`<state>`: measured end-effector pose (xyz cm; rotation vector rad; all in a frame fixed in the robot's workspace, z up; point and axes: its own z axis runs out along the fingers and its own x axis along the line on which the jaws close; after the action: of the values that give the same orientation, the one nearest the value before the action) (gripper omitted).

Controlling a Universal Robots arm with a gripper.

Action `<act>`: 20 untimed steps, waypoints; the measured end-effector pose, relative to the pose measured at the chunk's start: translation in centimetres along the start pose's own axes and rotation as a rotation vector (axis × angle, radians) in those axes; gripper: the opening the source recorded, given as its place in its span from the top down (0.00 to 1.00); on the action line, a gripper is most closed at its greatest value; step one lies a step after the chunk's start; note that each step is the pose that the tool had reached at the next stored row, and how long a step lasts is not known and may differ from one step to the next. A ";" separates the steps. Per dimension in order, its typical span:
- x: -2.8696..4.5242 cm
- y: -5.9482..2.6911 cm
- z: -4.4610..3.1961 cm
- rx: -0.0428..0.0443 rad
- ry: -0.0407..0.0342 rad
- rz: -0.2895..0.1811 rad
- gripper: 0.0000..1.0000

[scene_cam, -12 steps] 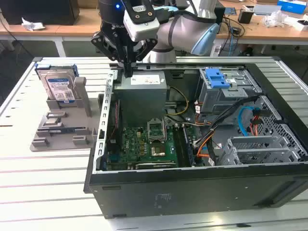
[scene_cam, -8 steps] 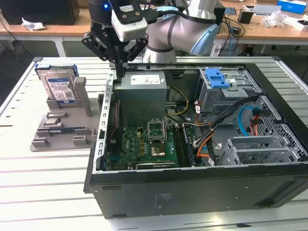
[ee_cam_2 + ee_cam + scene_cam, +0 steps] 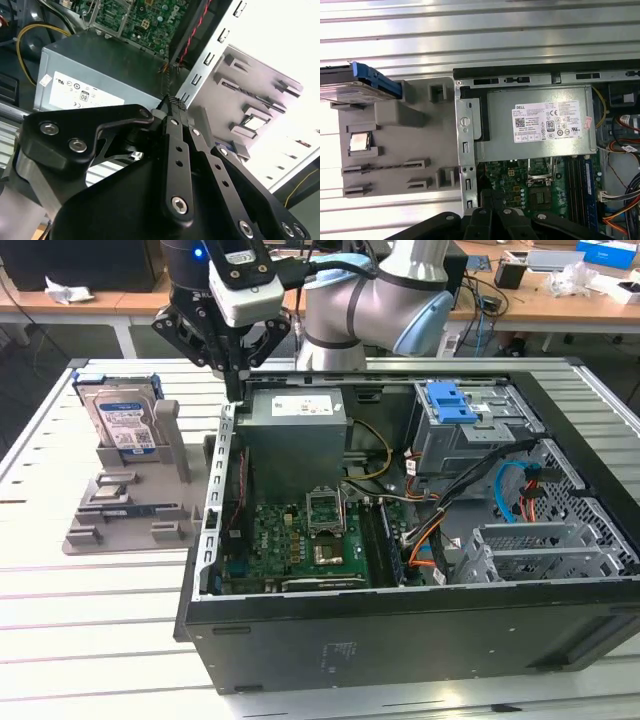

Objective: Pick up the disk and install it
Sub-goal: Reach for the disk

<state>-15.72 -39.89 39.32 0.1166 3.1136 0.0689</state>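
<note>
The gripper, pinched closed and empty, hangs over the computer case's rim; the disk stands near that case.

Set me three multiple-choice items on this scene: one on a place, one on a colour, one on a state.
1. Where is the disk?
A. standing in the grey holder beside the computer case
B. on the floor
C. atop the power supply

2. The latch on the drive cage is:
A. red
B. blue
C. yellow

3. The gripper is:
A. shut on the disk
B. wide open
C. shut, holding nothing

Answers:
1 A: it stands in the holder, on the exterior view's left of the case.
2 B: blue plastic shows.
3 C: it is closed and empty above the case's edge.
</note>
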 end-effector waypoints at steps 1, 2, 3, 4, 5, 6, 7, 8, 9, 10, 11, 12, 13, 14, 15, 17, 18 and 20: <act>0.17 -0.01 0.00 0.0000 0.0000 0.000 0.89; 0.29 -0.02 -0.01 0.0000 0.0000 0.000 0.89; 0.43 -0.03 -0.01 0.0000 0.0000 0.000 0.89; 0.54 -0.04 -0.01 0.0000 0.0000 0.000 0.89; 0.77 -0.05 -0.01 -0.0001 -0.0001 0.000 0.89; 1.12 -0.08 -0.02 0.0000 0.0001 0.000 0.89; 1.33 -0.10 -0.03 0.0000 0.0000 0.000 0.89; 1.49 -0.11 -0.03 0.0000 0.0000 0.000 0.89; 1.60 -0.12 -0.04 0.0000 0.0000 0.000 0.89; 1.76 -0.13 -0.04 0.0000 0.0000 0.000 0.89; 1.94 -0.14 -0.04 0.0000 0.0000 0.000 0.89; 2.11 -0.16 -0.04 -0.0001 0.0000 0.000 0.89; 2.46 -0.18 -0.05 -0.0001 -0.0001 0.000 0.89; 2.80 -0.21 -0.06 0.0000 0.0000 0.000 0.89; 3.06 -0.23 -0.06 0.0000 0.0000 0.000 0.89; 3.35 -0.25 -0.07 0.0000 0.0000 0.000 0.89; 3.50 -0.26 -0.08 0.0001 0.0000 0.000 0.89; 3.79 -0.28 -0.08 0.0000 0.0000 0.000 0.89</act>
<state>-19.52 -39.88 39.30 0.1167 3.1137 0.0689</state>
